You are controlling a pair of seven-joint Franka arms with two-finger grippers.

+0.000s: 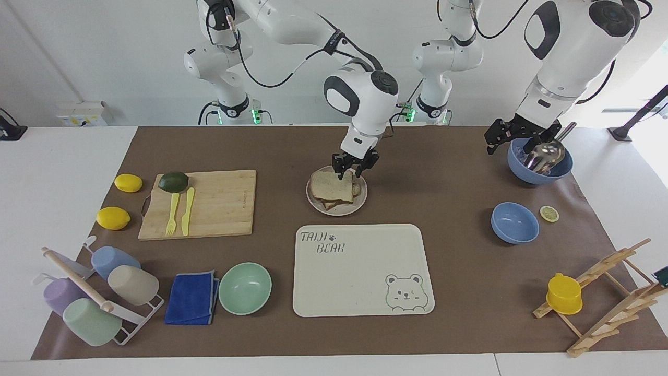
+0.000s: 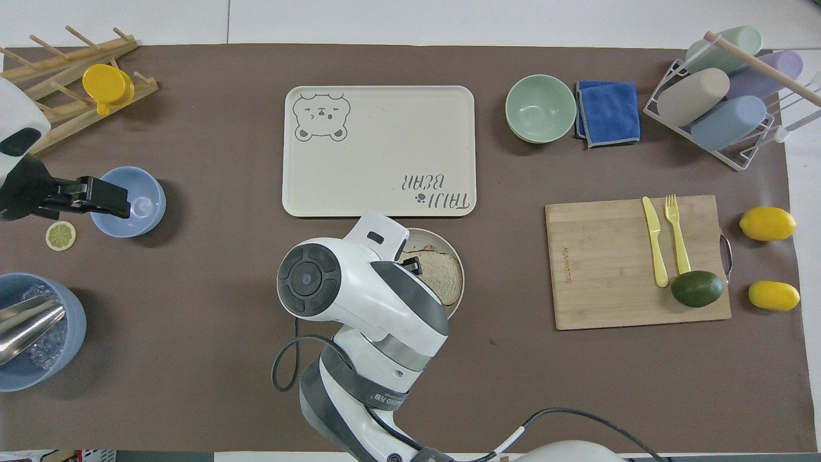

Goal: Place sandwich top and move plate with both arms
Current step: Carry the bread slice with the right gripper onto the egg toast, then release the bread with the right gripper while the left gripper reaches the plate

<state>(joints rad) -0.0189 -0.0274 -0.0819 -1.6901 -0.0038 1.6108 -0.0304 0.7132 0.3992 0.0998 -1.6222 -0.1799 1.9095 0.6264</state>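
Your right hand [image 1: 355, 168], fingers apart, hangs just above the sandwich top [image 1: 325, 185], which lies on the plate [image 1: 336, 209] at frame centre, so a careless retreat can drag the slice askew, while your open left hand [image 1: 505, 137] waits at upper right.

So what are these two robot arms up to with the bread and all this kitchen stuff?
They are building a sandwich. The right gripper hangs open just above the plate, and the sandwich top lies flat on the slice beneath it. The left gripper waits open high above the tabletop, at its own end of the table. The plate has not been moved yet; it sits just nearer the robots than the bear-print tray.
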